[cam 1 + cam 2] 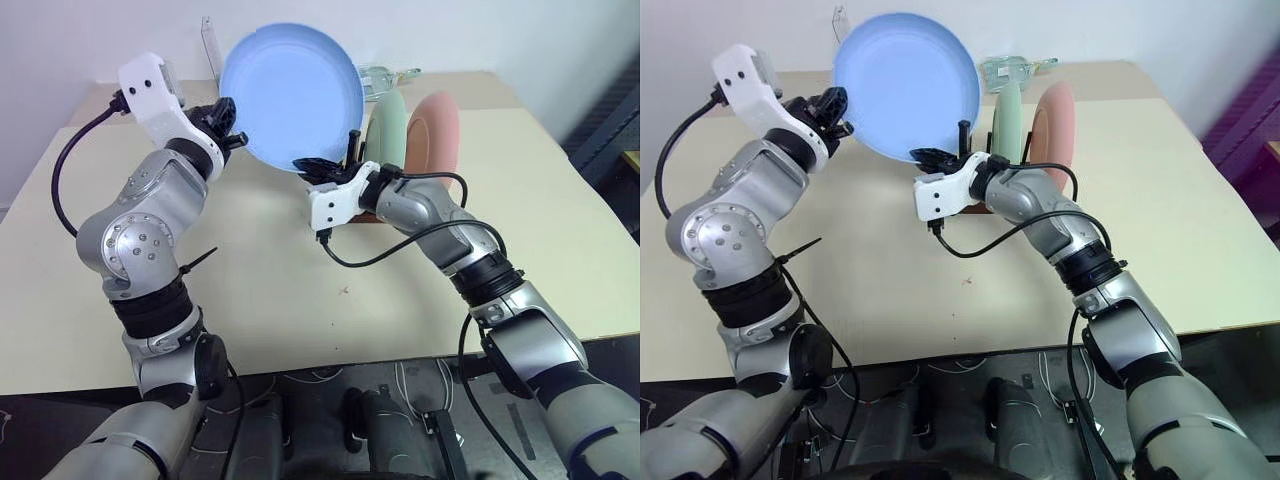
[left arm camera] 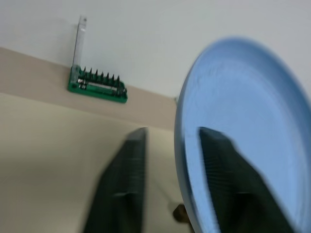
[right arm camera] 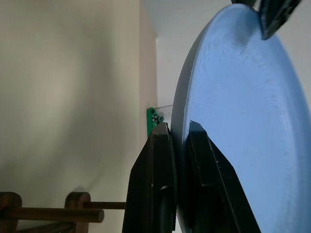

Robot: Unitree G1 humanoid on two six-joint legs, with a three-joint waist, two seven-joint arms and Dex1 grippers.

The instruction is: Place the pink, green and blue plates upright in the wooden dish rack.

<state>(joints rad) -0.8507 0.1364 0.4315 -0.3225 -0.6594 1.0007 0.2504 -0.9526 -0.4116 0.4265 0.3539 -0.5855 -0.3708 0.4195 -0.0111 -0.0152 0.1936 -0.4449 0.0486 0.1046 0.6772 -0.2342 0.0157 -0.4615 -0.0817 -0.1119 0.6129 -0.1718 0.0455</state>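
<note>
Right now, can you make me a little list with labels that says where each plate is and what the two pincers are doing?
Blue plate: held up in the air above the table, between the two pincers
Right pincer: shut on the blue plate's lower rim
Left pincer: fingers open, one on each side of the plate's edge
Green plate: standing upright in the wooden rack
Pink plate: standing upright beside the green one
Left to do: blue plate not yet in the rack
</note>
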